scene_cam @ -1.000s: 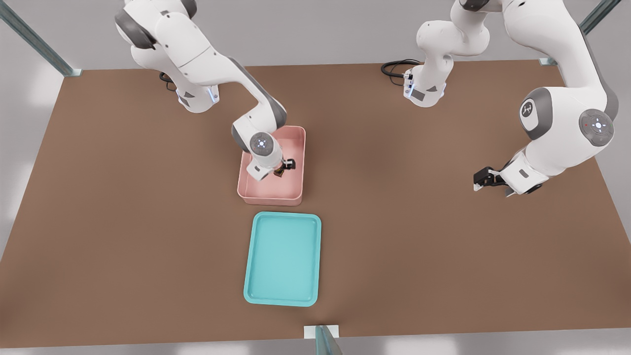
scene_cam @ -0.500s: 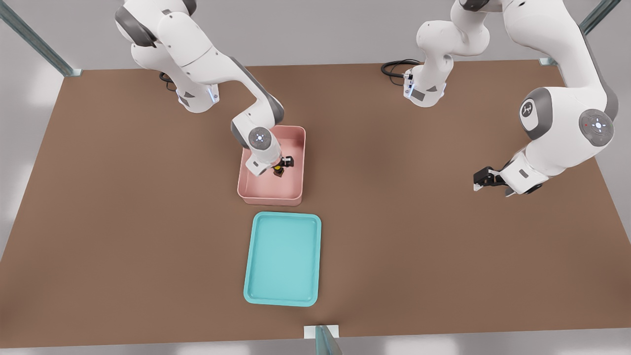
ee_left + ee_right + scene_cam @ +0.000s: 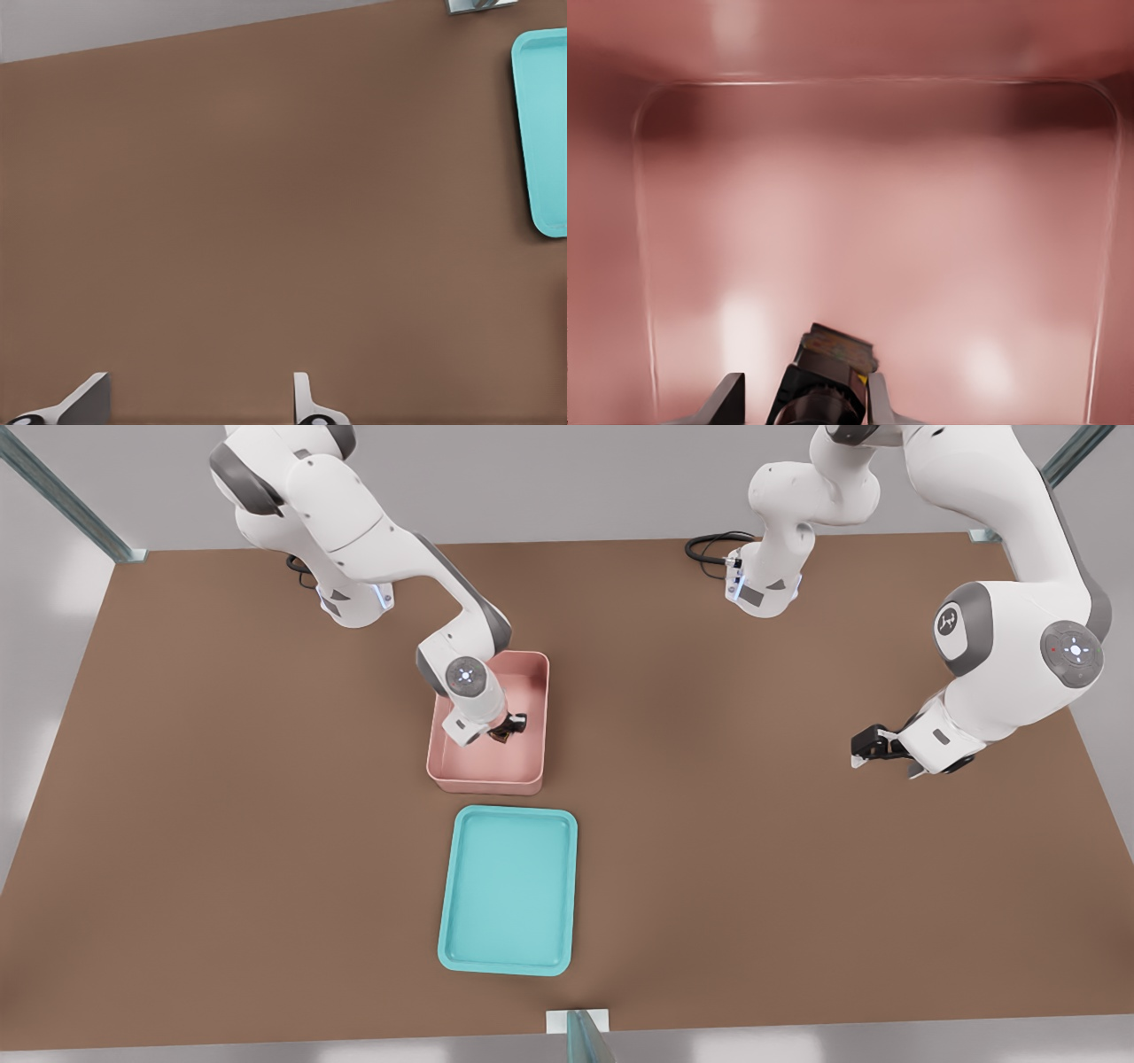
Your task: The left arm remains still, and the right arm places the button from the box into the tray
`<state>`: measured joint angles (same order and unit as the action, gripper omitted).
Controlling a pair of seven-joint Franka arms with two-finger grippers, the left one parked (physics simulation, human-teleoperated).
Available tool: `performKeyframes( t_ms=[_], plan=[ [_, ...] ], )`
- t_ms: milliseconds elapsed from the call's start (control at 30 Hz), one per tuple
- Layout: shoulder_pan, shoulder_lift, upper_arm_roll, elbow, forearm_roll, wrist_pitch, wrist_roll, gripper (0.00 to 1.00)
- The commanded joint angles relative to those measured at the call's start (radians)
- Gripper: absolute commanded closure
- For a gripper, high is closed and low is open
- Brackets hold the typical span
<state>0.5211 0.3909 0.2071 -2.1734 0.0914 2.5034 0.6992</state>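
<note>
The pink box stands mid-table with the teal tray just in front of it. My gripper reaches down inside the box, near its wall on the front view's right. The button shows there only as a small dark block at the fingertips. In the right wrist view the button lies tilted on the box floor between my open fingers. One finger touches it and a gap stays at the other. The tray holds nothing.
The parked arm's gripper hangs over the table at the front view's right. A black cable coils at the table's back edge. A metal bracket sits at the front edge below the tray.
My gripper rose slightly, showing the button's yellow cap, then dropped back over it. Box, tray and the parked arm kept their places.
</note>
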Motion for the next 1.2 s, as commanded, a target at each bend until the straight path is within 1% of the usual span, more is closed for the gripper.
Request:
performKeyframes(
  t_ms=[0,67,133,433,533,600,633,700,900,967,1067,1167],
  plan=[
    [-0.003,-0.004,0.0,0.0,0.001,0.003,-0.003,0.38],
    [-0.006,-0.015,0.0,-0.005,0.001,0.0,-0.003,0.38],
    [-0.004,-0.015,0.0,-0.009,0.001,-0.005,-0.001,0.41],
    [0.002,-0.011,0.0,-0.011,0.002,0.0,-0.001,0.4],
    [0.005,-0.011,0.002,-0.011,0.002,0.0,-0.001,0.45],
    [0.005,-0.011,0.002,-0.011,0.002,-0.001,-0.001,0.54],
    [0.005,-0.011,0.0,-0.011,0.002,-0.003,-0.003,0.56],
    [0.004,-0.018,0.002,-0.011,0.002,-0.009,-0.006,0.58],
    [-0.006,-0.142,-0.008,0.024,0.008,-0.19,-0.041,0.58],
    [-0.021,-0.158,-0.006,0.033,0.01,-0.199,-0.056,0.58],
    [-0.064,-0.159,-0.009,0.127,0.013,-0.322,-0.104,0.58],
    [-0.108,-0.15,-0.009,0.205,0.014,-0.377,-0.17,0.58]
  ],
)
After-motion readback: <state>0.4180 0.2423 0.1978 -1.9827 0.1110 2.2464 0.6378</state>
